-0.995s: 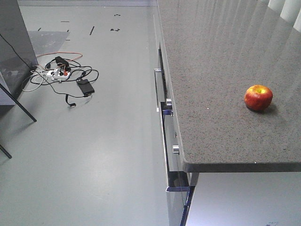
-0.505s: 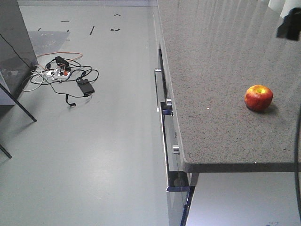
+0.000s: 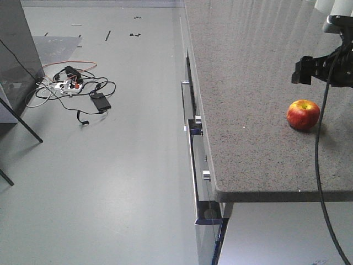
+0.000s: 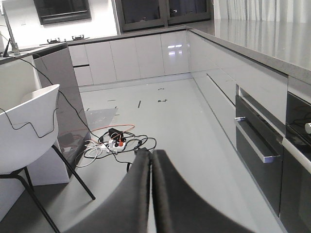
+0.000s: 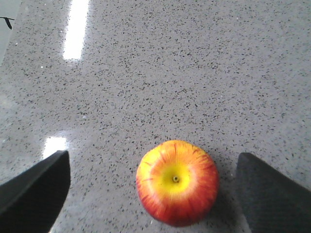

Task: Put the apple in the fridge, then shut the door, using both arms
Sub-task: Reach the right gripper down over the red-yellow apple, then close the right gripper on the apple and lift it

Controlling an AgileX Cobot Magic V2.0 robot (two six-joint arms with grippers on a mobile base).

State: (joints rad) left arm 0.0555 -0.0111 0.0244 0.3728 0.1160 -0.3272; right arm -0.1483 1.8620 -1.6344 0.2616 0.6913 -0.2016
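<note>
Red apple (image 3: 303,114) untouched at right on grey counter (image 3: 248,83); newly arrived just above it, right gripper (image 5: 151,158) spread wide, poised to grasp. Left gripper (image 4: 149,162) pinched closed.

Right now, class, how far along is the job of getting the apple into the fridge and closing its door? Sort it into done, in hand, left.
Done: nothing; the apple sits on the counter. In hand: the right gripper hovers over it, jaws open either side, not touching. The left gripper is shut on nothing. Left: grasp, carry to the fridge, close the door; neither is clearly in view.
</note>
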